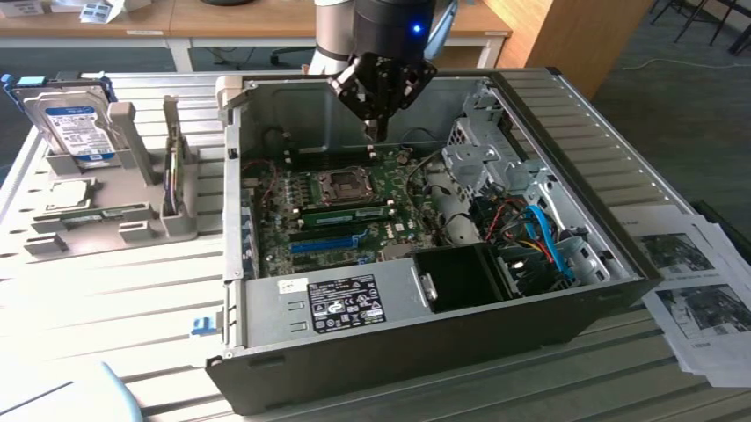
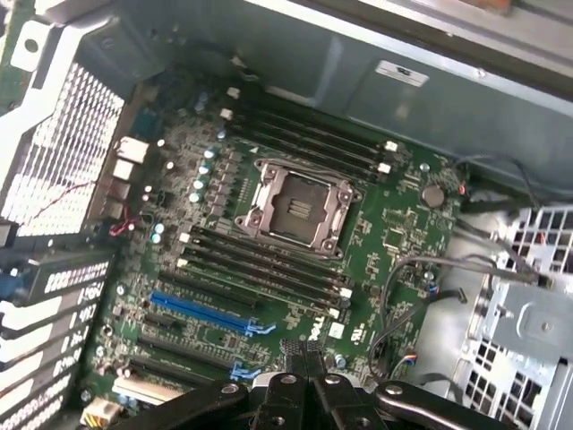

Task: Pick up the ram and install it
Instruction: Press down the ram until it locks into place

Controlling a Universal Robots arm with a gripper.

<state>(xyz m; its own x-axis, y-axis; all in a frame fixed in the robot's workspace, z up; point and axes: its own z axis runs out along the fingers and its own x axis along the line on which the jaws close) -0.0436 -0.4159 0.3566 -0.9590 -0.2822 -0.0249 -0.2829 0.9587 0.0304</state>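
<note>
In the exterior view, your gripper [image 1: 375, 132] hangs over the open computer case [image 1: 586, 255], fingers pressed together with nothing between them. Below and ahead of the fingertips, the ram [image 1: 347, 214] lies seated in a slot on the motherboard [image 1: 317, 237], just beside the processor socket [image 1: 346, 183]. A hard drive [image 1: 73, 127] stands in a rack well apart from the fingers.

In the wrist view, your closed fingers [image 2: 309, 394] hover above the motherboard [image 2: 394, 242], the blue slot [image 2: 201, 312] near them and the socket [image 2: 295, 209] beyond.

Black hand [image 1: 375, 126] with screwed linkage arms, blue light, silver-grey arm
</note>
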